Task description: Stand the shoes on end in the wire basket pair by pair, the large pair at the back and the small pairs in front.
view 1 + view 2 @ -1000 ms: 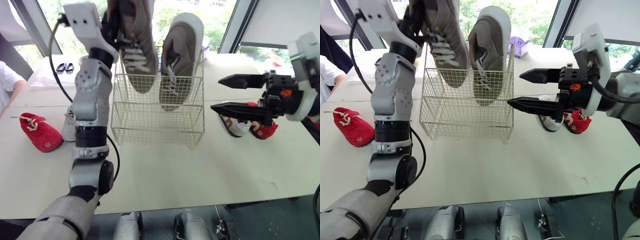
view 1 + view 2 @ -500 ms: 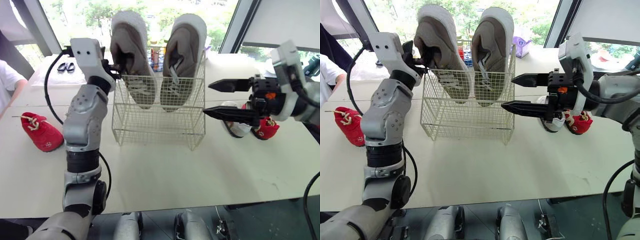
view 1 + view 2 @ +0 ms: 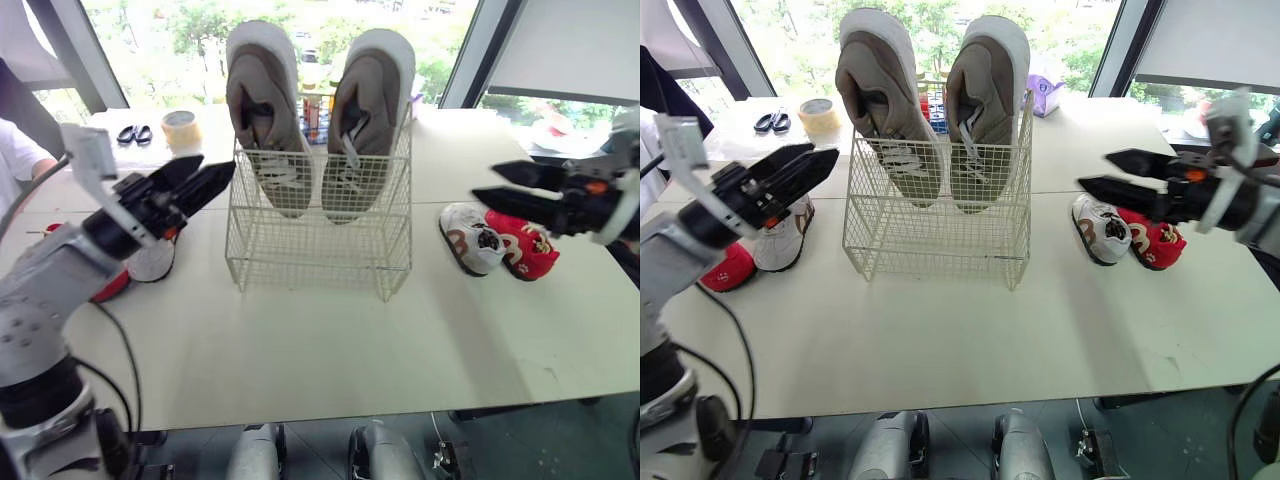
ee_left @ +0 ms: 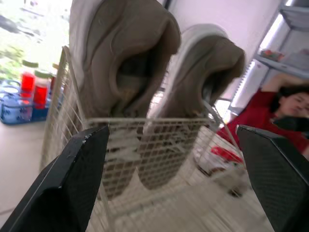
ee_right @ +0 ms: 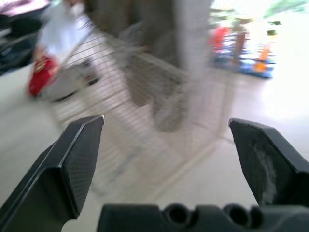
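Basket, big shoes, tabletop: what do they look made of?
Basket: thin metal wire, probably cream-coated; open see-through grid.
Big shoes: taupe uppers, matte like suede or fabric, no shine; white soles look rubbery; white laces.
Tabletop: smooth off-white surface with a faint sheen, laminate or painted board; cannot tell which.

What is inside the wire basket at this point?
One grey shoe and its mate stand on end at the back of the basket, heels up, toes behind the mesh. The space behind them is covered.
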